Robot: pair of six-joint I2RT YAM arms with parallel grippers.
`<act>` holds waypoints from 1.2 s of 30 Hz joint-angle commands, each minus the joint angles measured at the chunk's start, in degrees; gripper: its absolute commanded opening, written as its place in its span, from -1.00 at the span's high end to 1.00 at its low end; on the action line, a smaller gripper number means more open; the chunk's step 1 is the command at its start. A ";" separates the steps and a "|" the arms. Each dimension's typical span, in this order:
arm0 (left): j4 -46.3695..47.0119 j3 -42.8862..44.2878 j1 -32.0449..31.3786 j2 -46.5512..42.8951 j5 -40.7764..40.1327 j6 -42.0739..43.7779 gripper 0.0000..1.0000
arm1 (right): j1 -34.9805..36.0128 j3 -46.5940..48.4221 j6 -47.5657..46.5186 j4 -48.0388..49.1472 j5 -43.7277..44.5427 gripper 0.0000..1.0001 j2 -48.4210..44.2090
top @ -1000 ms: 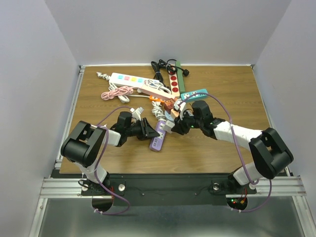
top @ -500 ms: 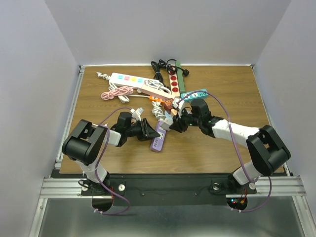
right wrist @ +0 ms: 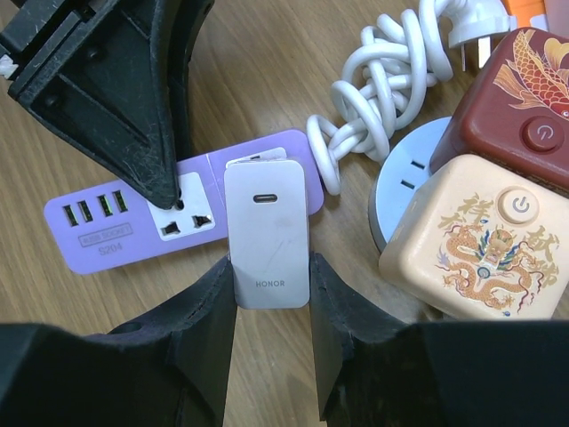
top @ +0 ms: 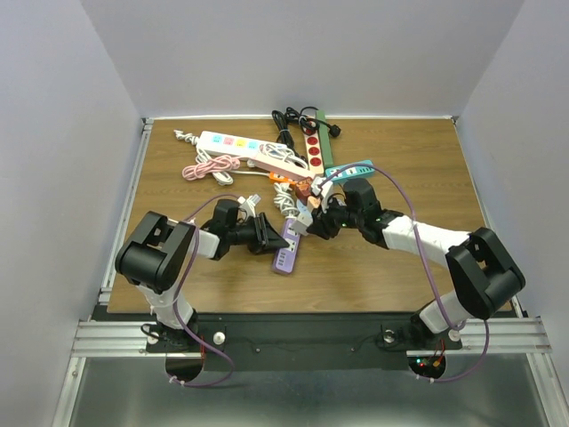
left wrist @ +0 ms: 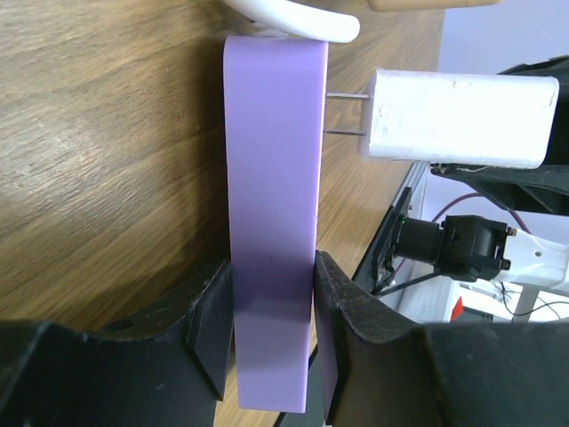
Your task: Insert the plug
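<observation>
At the middle of the counter (top: 400, 151), my right hand (right wrist: 271, 267) clasps the white charger (right wrist: 267, 233), prongs square to and meeting the purple power strip (left wrist: 274, 178) clamped in my left hand (left wrist: 271, 329); body not yet seated.

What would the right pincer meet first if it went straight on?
Probably the purple power strip: the white HONOR charger in the right pincer aims its prongs at the strip's face.

The top external camera looks down from above and behind the arm bases over the whole worktop (top: 427, 169). The left wrist camera sits close, edge-on along the purple power strip (left wrist: 271, 222). The right wrist camera faces that strip's socket side closely; both share the white charger (right wrist: 267, 236).
</observation>
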 commanded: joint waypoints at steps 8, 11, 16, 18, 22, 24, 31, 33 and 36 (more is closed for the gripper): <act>-40.65 4.11 -2.11 -1.24 -23.84 13.03 -0.12 | 0.08 0.23 -0.60 -1.50 2.39 0.99 -4.23; -42.41 5.60 -2.11 -0.37 -24.64 12.94 -0.28 | 0.08 0.05 -0.60 -1.50 1.86 0.99 -4.76; -45.65 8.15 -2.20 -0.27 -27.09 12.76 -0.41 | 0.17 -0.13 -0.60 -1.41 0.89 0.99 -5.73; -46.45 8.86 -2.28 -0.97 -28.15 13.03 -0.42 | 0.17 -0.21 -0.60 -1.33 -0.07 0.99 -6.51; -48.30 9.47 -2.28 -2.03 -29.47 12.85 -0.42 | 0.08 0.23 -0.69 -1.24 -1.74 0.99 -6.34; -48.65 9.39 -2.28 -2.29 -29.65 12.77 -0.42 | 0.17 0.40 -0.60 -1.15 -3.23 0.99 -6.08; -49.09 9.56 -2.63 -2.56 -30.09 13.20 -0.42 | 0.17 0.75 -0.60 -1.24 -5.08 0.98 -4.41; -49.18 9.65 -2.63 -2.56 -29.74 13.29 -0.42 | 0.08 0.93 -0.69 -1.24 -5.17 0.98 -3.18; -49.09 9.65 -2.63 -2.56 -29.65 13.56 -0.37 | 0.17 1.11 -0.95 -1.24 -4.91 0.98 -1.87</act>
